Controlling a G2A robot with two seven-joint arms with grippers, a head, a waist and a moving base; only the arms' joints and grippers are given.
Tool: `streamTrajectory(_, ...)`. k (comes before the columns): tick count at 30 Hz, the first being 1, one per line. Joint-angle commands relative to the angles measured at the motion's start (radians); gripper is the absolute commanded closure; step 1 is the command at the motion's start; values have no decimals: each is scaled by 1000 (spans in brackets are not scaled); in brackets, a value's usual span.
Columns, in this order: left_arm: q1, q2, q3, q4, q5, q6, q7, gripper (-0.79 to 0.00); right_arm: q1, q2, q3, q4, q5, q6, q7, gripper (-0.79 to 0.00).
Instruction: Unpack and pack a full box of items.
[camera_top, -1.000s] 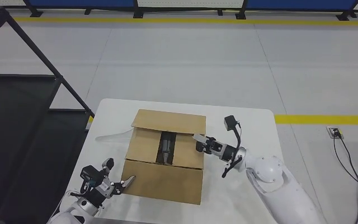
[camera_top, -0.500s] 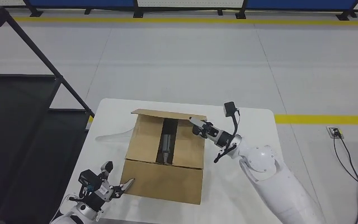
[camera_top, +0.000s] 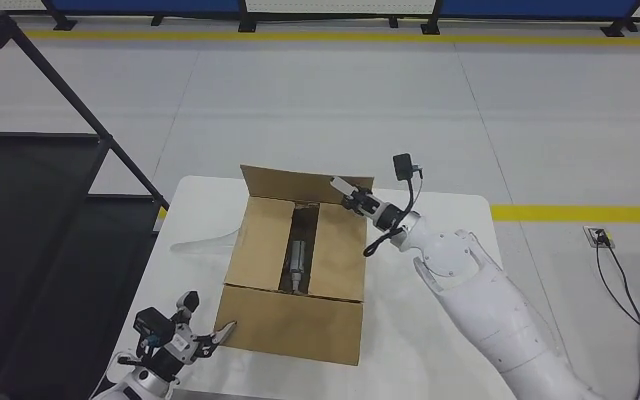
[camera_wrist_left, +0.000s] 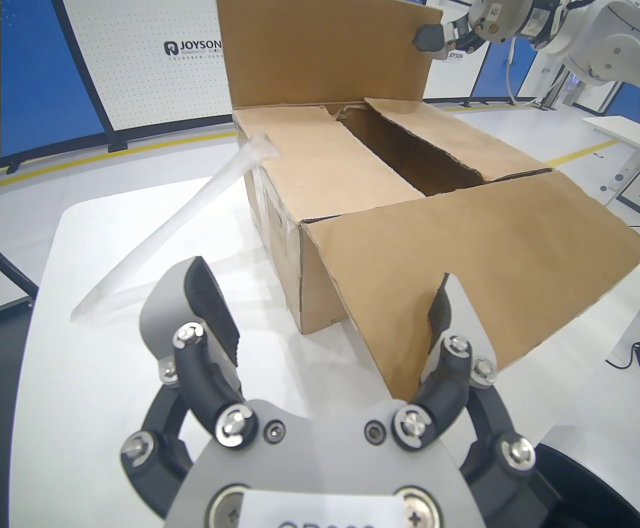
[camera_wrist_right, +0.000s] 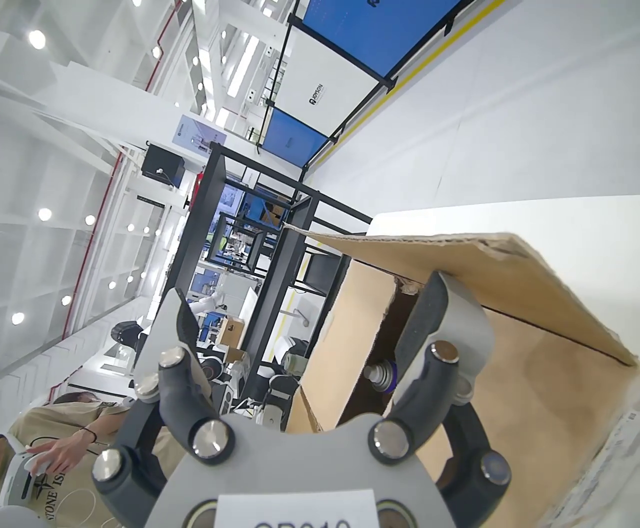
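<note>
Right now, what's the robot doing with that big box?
It is working on the flaps of a cardboard box on the white table. The right pincer, open, sits at the top corner of the back flap, which stands straight up. The left pincer is open too, with a corner of the front flap between its jaws. The inner flaps lie nearly flat with a gap between them, and a bottle shows in it.
</note>
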Motion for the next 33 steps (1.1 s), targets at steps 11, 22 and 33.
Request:
streamTrajectory(11,-23,4,7,13,-4,-18,-15,-785,46,-39,-44,65,2,42,-116,-785)
streamTrajectory(22,-12,8,-7,31,-9,-25,8,-785,245,-167,-175,440,20,55,-234,-785)
streamTrajectory(33,-11,10,6,45,4,-27,23,-785,340,-266,-220,701,59,82,-166,-785)
